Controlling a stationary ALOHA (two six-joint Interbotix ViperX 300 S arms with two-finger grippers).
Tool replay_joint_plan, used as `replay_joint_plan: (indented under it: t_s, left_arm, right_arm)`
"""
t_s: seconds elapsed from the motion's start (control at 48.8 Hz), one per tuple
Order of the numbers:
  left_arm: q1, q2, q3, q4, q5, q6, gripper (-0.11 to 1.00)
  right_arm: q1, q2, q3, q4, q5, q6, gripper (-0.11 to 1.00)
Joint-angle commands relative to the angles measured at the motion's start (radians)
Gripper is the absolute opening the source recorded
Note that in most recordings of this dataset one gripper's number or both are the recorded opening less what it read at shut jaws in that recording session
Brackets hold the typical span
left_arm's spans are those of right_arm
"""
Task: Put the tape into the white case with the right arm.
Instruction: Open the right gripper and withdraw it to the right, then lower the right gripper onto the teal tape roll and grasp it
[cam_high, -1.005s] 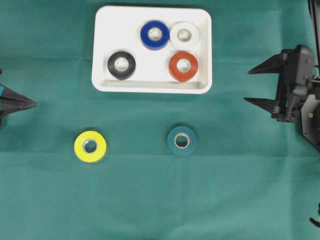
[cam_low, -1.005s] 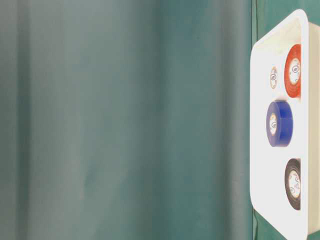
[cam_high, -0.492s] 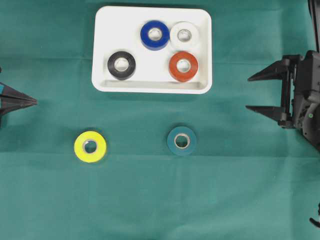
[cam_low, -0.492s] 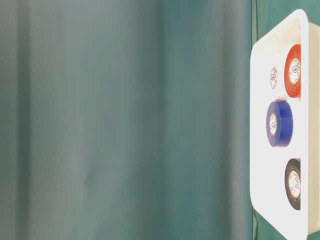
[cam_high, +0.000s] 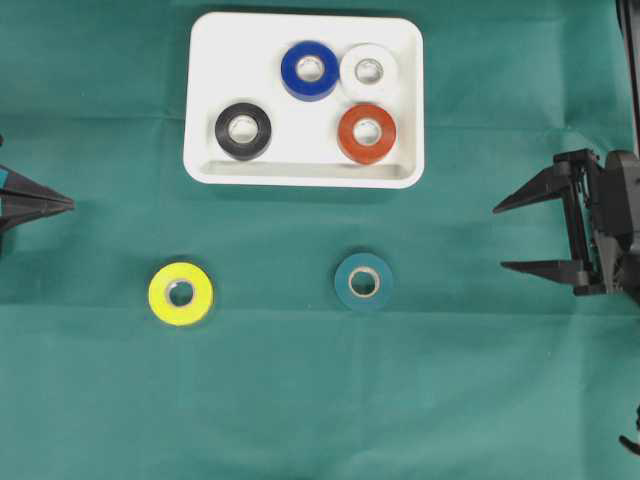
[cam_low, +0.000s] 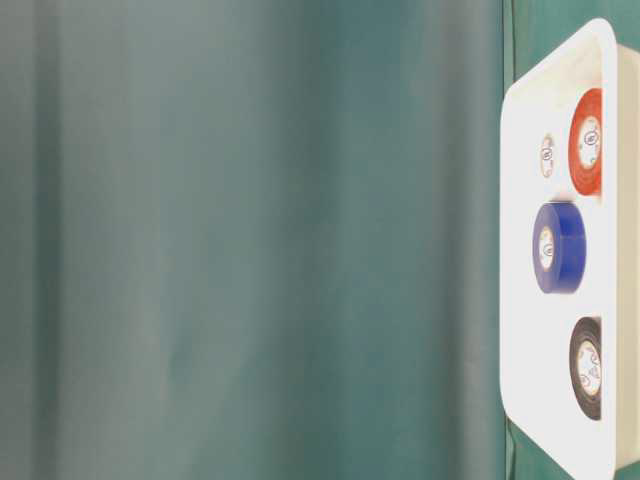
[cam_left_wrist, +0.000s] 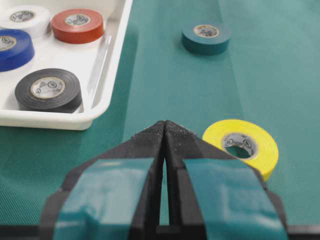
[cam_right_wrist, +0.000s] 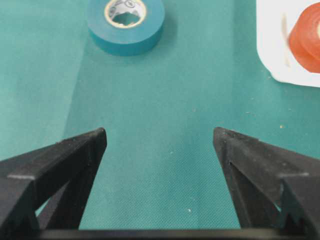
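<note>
Two tape rolls lie on the green cloth: a teal one (cam_high: 363, 282) (cam_left_wrist: 206, 38) (cam_right_wrist: 125, 24) near the middle and a yellow one (cam_high: 181, 293) (cam_left_wrist: 242, 146) to its left. The white case (cam_high: 203, 110) (cam_low: 520, 300) (cam_left_wrist: 107, 65) (cam_right_wrist: 272, 45) at the back holds blue (cam_high: 309, 69), white (cam_high: 370, 70), black (cam_high: 243, 130) and red (cam_high: 366, 132) rolls. My right gripper (cam_high: 510, 237) (cam_right_wrist: 160, 137) stands open and empty at the right edge, its tips pointing left, well right of the teal roll. At the left edge my left gripper (cam_high: 68, 204) (cam_left_wrist: 164, 124) is shut on nothing.
Green cloth covers the whole table. In the table-level view only a green backdrop and the case's end with red (cam_low: 587, 142), blue (cam_low: 558, 247) and black (cam_low: 586, 367) rolls show.
My right gripper has moved toward the near side, staying open. The left gripper and all the rolls have not moved.
</note>
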Motion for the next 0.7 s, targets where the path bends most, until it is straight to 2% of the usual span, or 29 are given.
replay_joint_plan:
  t_s: [0.0,0.164,0.349,0.533,0.677]
  left_arm:
    - [0.002,0.006,-0.012,-0.002,-0.003,0.0,0.0]
    - [0.002,0.006,-0.012,-0.002,-0.005,0.0,0.0]
    - [0.002,0.006,-0.012,-0.002,-0.003,0.0,0.0]
    - [0.002,0.006,-0.012,-0.003,-0.003,-0.002,0.0]
    - [0.002,0.006,-0.012,-0.002,-0.005,-0.002,0.0]
  right_arm:
    - [0.009,0.025,-0.037,-0.002,0.003,-0.003,0.76]
    - [0.043,0.124,-0.089,-0.002,-0.014,-0.017,0.76]
    - [0.1,0.302,-0.196,-0.002,-0.046,-0.043,0.75]
    - [0.106,0.488,-0.322,-0.002,-0.084,-0.054,0.7]
    - [0.109,0.609,-0.417,-0.011,-0.107,-0.061,0.7]
